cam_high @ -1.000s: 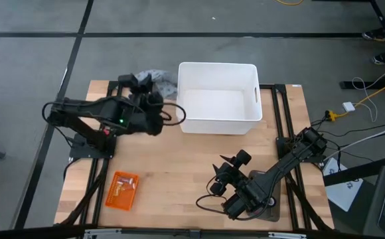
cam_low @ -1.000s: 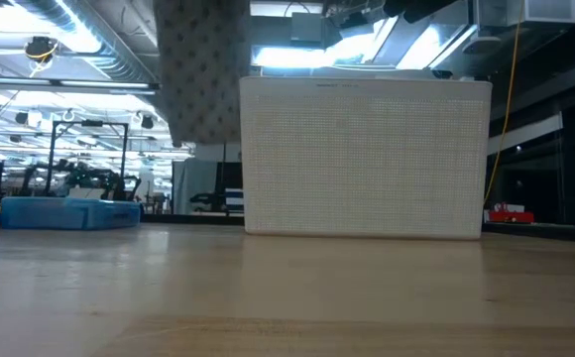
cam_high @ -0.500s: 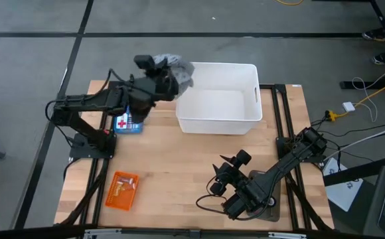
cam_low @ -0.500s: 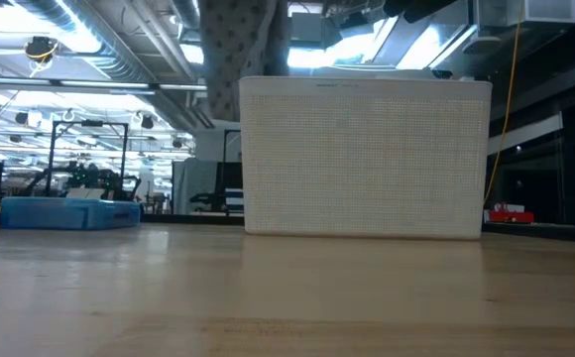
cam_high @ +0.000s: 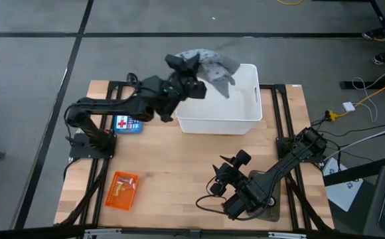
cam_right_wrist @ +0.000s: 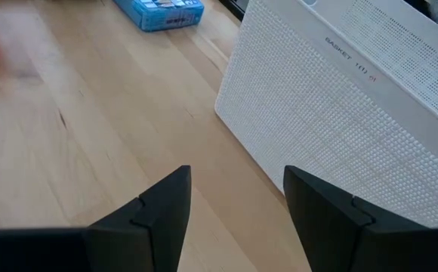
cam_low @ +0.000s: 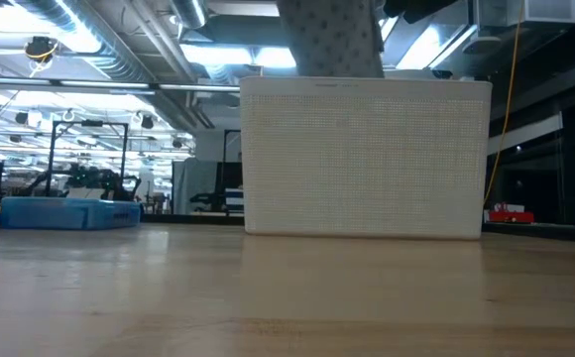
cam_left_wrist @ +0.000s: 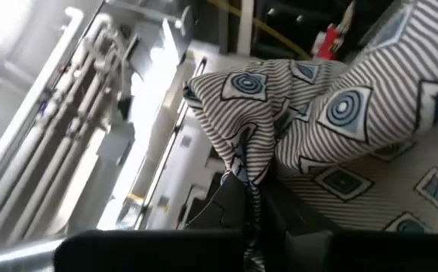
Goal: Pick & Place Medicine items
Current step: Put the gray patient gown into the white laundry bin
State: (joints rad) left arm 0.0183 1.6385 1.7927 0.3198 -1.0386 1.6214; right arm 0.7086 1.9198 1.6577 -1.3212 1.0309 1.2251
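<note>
Left gripper (cam_high: 191,78): jaws clamped on the grey patterned cloth (cam_high: 214,66), held high over the far-left corner of the white basket (cam_high: 249,116); the left wrist view shows the cloth (cam_left_wrist: 332,128) bunched straight ahead of the fingers.
What has changed: a second ago this arm and the cloth sat left of the basket, over the far-left part of the counter (cam_high: 179,172); now they have swung right and the cloth hangs above the basket's rim, as the low view also shows (cam_low: 332,40).
Revealed: the blue box (cam_high: 127,123) with its red cross, hidden under the arm a second ago, lies flat on the counter, left of the basket and apart from it; the right wrist view sees it too (cam_right_wrist: 158,13).
Right gripper (cam_high: 224,174): waits at the near right of the counter, jaws apart and empty, unmoved.
Orange box (cam_high: 122,190): lies near left, untouched.
Vial and silvery piece: cannot be made out.
Meaning for the task: likely the cloth is going into the basket; no medicine item is picked yet, and the blue box is now free to reach.
</note>
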